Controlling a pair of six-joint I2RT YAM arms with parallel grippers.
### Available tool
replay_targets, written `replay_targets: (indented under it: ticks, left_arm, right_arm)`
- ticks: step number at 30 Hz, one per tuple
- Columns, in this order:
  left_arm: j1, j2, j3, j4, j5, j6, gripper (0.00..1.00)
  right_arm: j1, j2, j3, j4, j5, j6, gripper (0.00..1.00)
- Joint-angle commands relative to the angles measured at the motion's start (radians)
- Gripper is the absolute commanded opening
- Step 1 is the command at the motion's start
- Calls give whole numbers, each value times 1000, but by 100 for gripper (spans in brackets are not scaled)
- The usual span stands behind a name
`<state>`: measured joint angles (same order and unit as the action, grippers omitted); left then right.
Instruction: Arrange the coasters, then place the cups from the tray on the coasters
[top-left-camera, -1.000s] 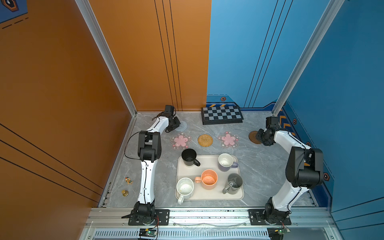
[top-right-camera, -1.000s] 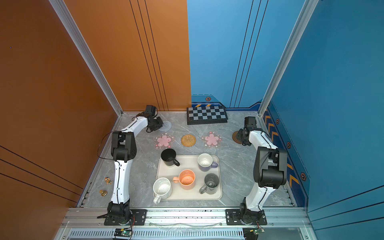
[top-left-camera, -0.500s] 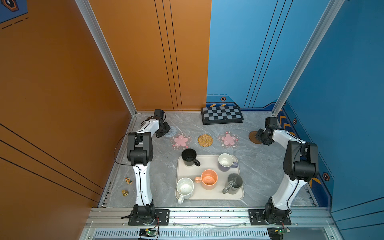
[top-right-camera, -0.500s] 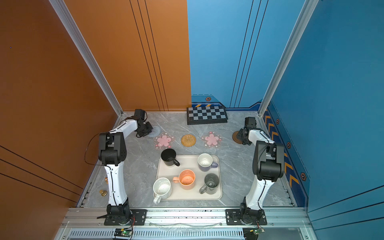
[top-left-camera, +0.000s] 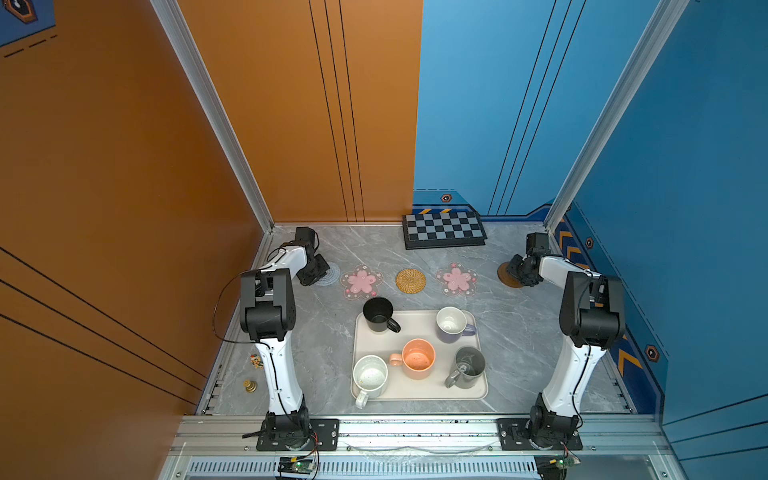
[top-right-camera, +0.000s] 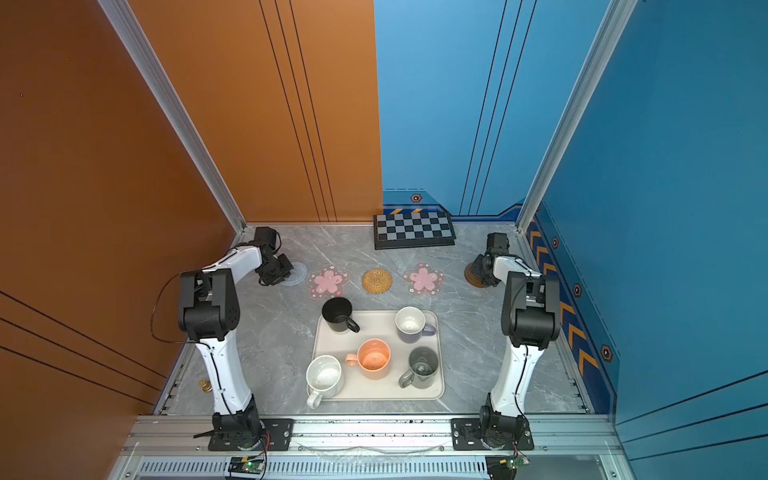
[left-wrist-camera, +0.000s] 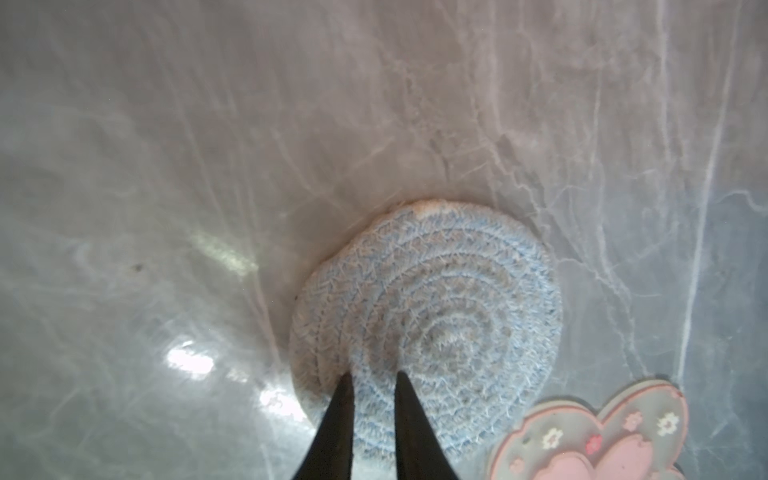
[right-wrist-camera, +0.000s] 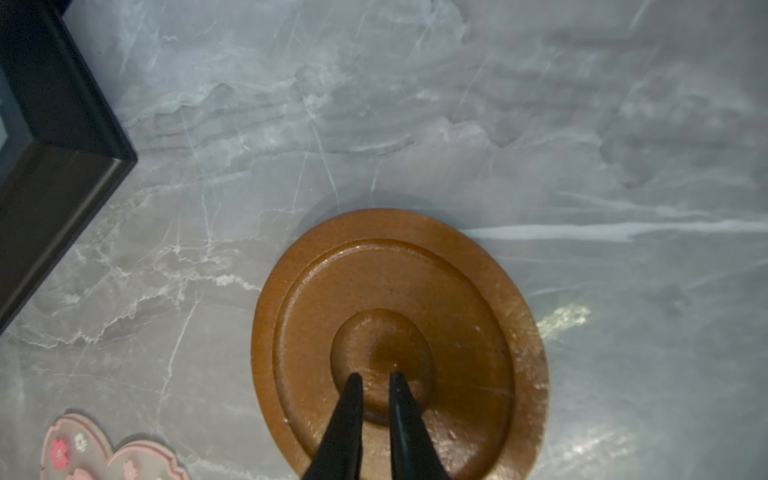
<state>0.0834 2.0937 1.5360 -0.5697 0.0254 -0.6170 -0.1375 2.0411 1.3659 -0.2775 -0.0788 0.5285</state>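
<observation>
Five coasters lie in a row behind the tray (top-left-camera: 415, 329): grey-blue knitted (top-left-camera: 333, 275), pink flower (top-left-camera: 361, 281), straw (top-left-camera: 410, 281), pink flower (top-left-camera: 456, 279), brown wooden (top-left-camera: 505, 277). My left gripper (left-wrist-camera: 372, 374) presses down on the knitted coaster (left-wrist-camera: 436, 311) near its edge, jaws narrowly apart. The right gripper (right-wrist-camera: 374, 376) is almost shut, tips resting on the wooden coaster's (right-wrist-camera: 395, 282) centre bump. On the tray stand the black cup (top-left-camera: 378, 313), lavender (top-left-camera: 451, 324), peach (top-left-camera: 417, 358), grey (top-left-camera: 469, 365) and speckled white (top-left-camera: 370, 376).
A checkered board (top-left-camera: 444, 229) lies against the back wall. Two small trinkets (top-left-camera: 250, 385) sit by the left wall near the left arm's base. Orange and blue walls close in the table on three sides.
My left gripper has slid left and a little forward, dragging the knitted coaster away from the back. The right gripper's jaws have narrowed while it came down onto the wooden coaster.
</observation>
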Motion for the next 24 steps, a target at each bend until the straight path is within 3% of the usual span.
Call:
replay_targets:
  ticks: [1, 24]
  left_arm:
    - [13, -49, -42, -39, -30, 24, 21]
    - [0, -175, -155, -37, -31, 13, 20]
  right_arm:
    - [10, 3, -10, -3, -10, 28, 16]
    - [119, -111, -178, -122, 17, 41, 16]
